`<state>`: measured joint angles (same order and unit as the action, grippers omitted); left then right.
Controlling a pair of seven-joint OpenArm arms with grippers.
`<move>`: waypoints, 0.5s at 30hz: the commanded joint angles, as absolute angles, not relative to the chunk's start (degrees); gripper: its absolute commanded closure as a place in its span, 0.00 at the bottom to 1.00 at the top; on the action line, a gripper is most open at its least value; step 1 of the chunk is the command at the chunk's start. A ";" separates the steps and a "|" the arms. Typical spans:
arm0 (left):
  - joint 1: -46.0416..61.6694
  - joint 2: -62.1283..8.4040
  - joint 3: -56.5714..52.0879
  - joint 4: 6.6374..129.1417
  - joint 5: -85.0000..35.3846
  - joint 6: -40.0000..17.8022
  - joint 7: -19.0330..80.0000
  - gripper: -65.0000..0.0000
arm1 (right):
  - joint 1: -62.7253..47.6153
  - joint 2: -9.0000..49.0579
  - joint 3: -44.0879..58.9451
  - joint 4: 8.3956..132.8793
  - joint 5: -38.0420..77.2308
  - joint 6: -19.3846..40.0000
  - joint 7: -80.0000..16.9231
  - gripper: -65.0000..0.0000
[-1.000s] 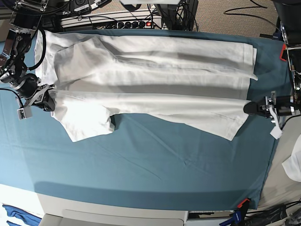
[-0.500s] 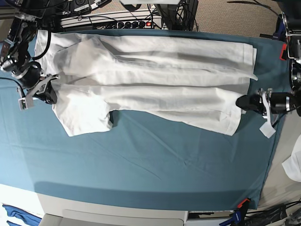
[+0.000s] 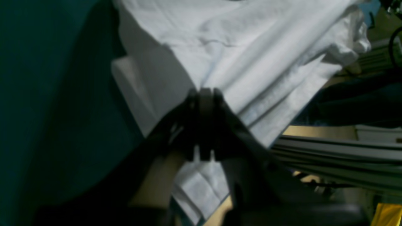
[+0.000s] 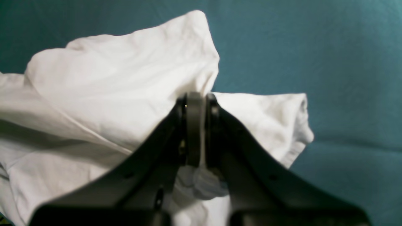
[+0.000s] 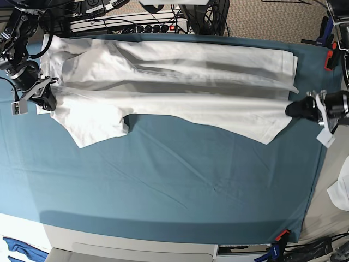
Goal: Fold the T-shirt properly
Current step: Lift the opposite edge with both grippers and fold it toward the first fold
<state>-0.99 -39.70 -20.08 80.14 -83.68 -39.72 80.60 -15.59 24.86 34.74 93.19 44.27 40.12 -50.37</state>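
- Base view: The white T-shirt [image 5: 180,93] is stretched long across the top half of the teal tablecloth [image 5: 174,191], its near part held up between the grippers. One sleeve sticks out at about 8 o'clock from the shirt's middle. The right gripper [image 5: 48,98] is at 9 o'clock, pinching the shirt's edge by the sleeve. The left gripper [image 5: 297,108] is at 3 o'clock, pinching the hem end. A power strip [image 5: 131,24] sits at 12 o'clock, past the cloth.
- Left wrist view: The left gripper [image 3: 205,94] has its two black fingers pressed together on a fold of the T-shirt [image 3: 251,53]. The shirt fans out toward 1 o'clock. The dark tablecloth [image 3: 47,94] fills the 9 o'clock side.
- Right wrist view: The right gripper [image 4: 196,102] is squeezed tight on the T-shirt [image 4: 110,103]. The cloth bunches up in a hump toward 10 o'clock. The tablecloth [image 4: 329,62] shows at 2 o'clock.
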 commanded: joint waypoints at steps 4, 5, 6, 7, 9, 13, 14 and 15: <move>0.27 -41.08 -21.19 81.08 -85.00 -40.00 80.00 1.00 | -15.22 26.17 35.40 94.26 45.23 40.00 -48.97 1.00; 0.69 -40.99 -21.19 81.23 -85.00 -40.00 80.00 1.00 | -15.22 26.17 35.40 94.26 45.21 40.00 -48.97 1.00; 1.10 -40.95 -21.19 81.58 -85.00 -40.00 80.00 1.00 | -15.22 26.17 35.40 94.26 45.21 40.00 -48.99 1.00; 1.50 -40.86 -21.19 82.11 -85.00 -40.00 80.00 1.00 | -15.22 26.15 35.40 94.26 45.21 40.00 -48.99 1.00; 2.33 -40.75 -21.19 83.66 -85.00 -40.00 80.00 1.00 | -15.22 26.15 35.40 94.26 45.21 40.00 -48.97 1.00; 4.40 -40.60 -21.19 89.14 -85.00 -40.00 80.00 1.00 | -15.22 26.15 35.40 94.26 45.21 40.00 -48.99 1.00; 5.08 -40.58 -21.19 91.00 -85.00 -40.00 80.00 1.00 | -15.22 26.15 35.40 94.24 45.19 40.00 -48.99 1.00; 5.82 -40.49 -21.19 92.92 -85.00 -40.00 80.00 1.00 | -15.22 26.15 35.40 94.26 45.19 40.00 -48.99 1.00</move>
